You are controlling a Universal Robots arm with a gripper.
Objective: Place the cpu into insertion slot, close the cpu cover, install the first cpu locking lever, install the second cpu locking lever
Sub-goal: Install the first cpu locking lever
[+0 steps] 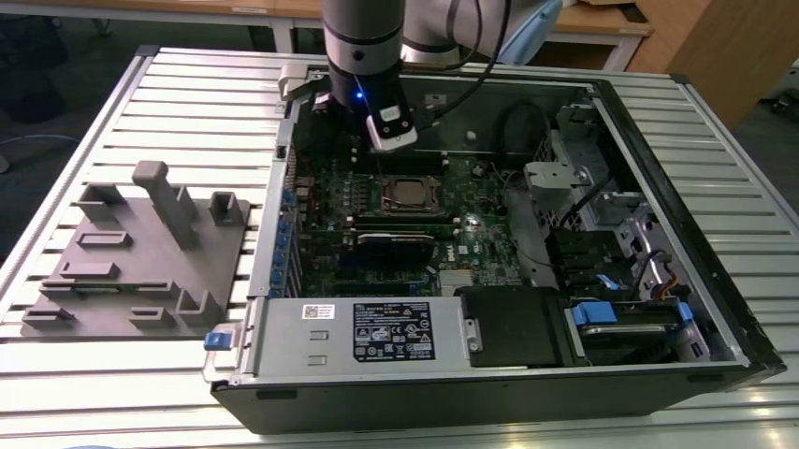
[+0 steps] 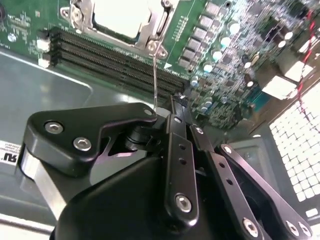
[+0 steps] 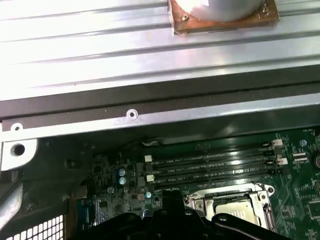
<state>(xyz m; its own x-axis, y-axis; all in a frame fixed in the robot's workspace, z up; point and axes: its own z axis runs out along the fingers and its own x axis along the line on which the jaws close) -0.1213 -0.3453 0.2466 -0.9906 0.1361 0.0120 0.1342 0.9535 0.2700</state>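
A slatted metal counter (image 1: 187,84) carries an open computer case (image 1: 500,402) lying on its side, toward the counter's edge on the exterior view's right. A grey moulded fixture (image 1: 138,271) with upright pegs sits near the opposite edge.

Inside the case, along its near wall, a metal power box (image 1: 287,337) bears a black label (image 1: 391,332) with white print and small symbols, too small to read.

A grey arm (image 1: 362,37) reaches down into the far side of the case, over the green board (image 1: 481,234). Its black tool (image 2: 165,111) hangs just above the board, beyond a row of long black memory slots (image 2: 110,57). The tool is pressed together.

The cover (image 2: 161,22) lies flat around the cpu (image 2: 122,15), which sits in the slot (image 2: 79,17) with its pale metal top showing through the window.

A thin wire lever (image 2: 155,80) rises from the slot's corner, and its free end meets the tool's tip.
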